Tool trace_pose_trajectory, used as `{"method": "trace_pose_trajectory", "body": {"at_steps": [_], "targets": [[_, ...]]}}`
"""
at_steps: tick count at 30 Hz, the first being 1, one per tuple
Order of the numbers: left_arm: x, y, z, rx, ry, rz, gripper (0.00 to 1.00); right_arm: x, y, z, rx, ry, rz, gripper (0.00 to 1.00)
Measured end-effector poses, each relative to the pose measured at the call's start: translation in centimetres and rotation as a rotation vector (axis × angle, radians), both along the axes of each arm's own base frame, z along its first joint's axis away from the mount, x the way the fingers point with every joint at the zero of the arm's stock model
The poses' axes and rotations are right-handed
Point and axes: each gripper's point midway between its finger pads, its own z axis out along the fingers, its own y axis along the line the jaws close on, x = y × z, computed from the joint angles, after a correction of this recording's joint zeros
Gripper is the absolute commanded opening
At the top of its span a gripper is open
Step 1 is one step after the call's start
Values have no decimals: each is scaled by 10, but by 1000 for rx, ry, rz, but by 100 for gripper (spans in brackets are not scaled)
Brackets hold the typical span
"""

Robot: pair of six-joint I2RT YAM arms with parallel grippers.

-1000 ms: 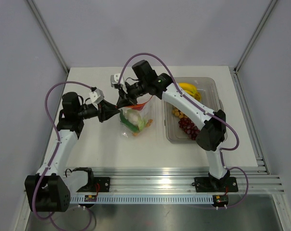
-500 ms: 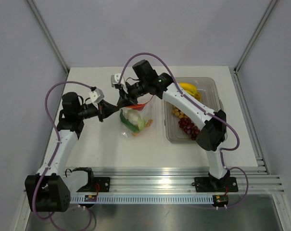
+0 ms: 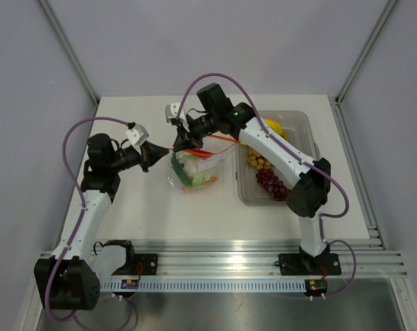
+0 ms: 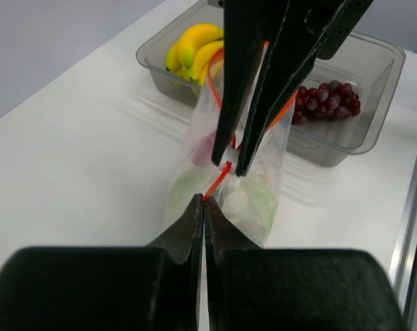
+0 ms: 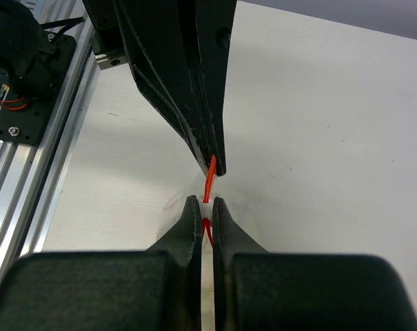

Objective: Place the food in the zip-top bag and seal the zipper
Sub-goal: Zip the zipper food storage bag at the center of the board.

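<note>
Two grippers meet at the mouth of the zip-top bag [image 3: 202, 167], which stands upright near the middle of the table [image 3: 139, 207]. I cannot tell whether its lower end bears on the surface.

(a) My left gripper [image 4: 205, 203] reaches in from the left. Its jaws are pressed fully together, and the zipper [image 4: 220, 181], a thin red strip, emerges from between their tips.

(b) My right gripper [image 5: 202, 205] comes in from the far right. Its jaws are closed to a narrow slit on the same red strip. The two sets of fingertips stand very close, tip to tip, with only a short length of strip between them. From the right gripper the strip runs on to the right along the top of the bag.

(c) Through the clear film I see a white bulb [image 3: 189, 164] and a green vegetable [image 3: 198, 181], with something orange beneath them.

(d) Just right of the bag lies a clear tub [image 3: 306, 134]. It holds yellow bananas [image 3: 273, 128] at its far end, a brown ball cluster [image 3: 256, 162] in the middle and dark red grapes [image 3: 270, 181] toward its near end.
</note>
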Motion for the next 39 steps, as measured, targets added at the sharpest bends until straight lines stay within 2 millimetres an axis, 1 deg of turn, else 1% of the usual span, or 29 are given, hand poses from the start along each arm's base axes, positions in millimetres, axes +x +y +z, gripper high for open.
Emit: {"method": "trace_pose_trajectory", "body": {"at_steps": [4, 6, 10, 13, 16, 17, 19, 20, 22, 23, 27, 33, 39], "targets": [[8, 4, 3, -5, -5, 49, 0, 7, -11, -1, -13, -6, -32, 0], [16, 11, 4, 0, -9, 105, 0, 8, -17, -4, -28, 4, -48, 0], [25, 20, 5, -1, -12, 170, 0, 11, -33, -10, -62, 19, -86, 0], [27, 21, 6, -2, -13, 186, 0, 10, -40, -11, -73, 22, -101, 0], [25, 20, 6, -4, -13, 173, 0, 8, -42, -10, -75, 22, -105, 0], [24, 19, 6, -5, -13, 163, 2, 8, -42, -10, -75, 23, -106, 0], [19, 15, 7, -6, -19, 127, 24, 8, -42, -10, -76, 25, -107, 0], [17, 12, 7, -6, -22, 105, 43, 8, -42, -10, -75, 26, -107, 0], [11, 8, 7, -8, -23, 63, 54, 8, -42, -10, -75, 27, -108, 0], [8, 6, 7, -10, -20, 46, 64, 8, -42, -10, -75, 29, -109, 0], [-4, -6, 7, -22, -11, -36, 68, 7, -42, -10, -75, 37, -111, 0], [-16, -23, 6, -50, 14, -142, 65, 6, -41, -7, -67, 46, -110, 0], [-20, -45, -5, -58, 72, -225, 63, 6, -41, -5, -64, 49, -112, 0]]}}
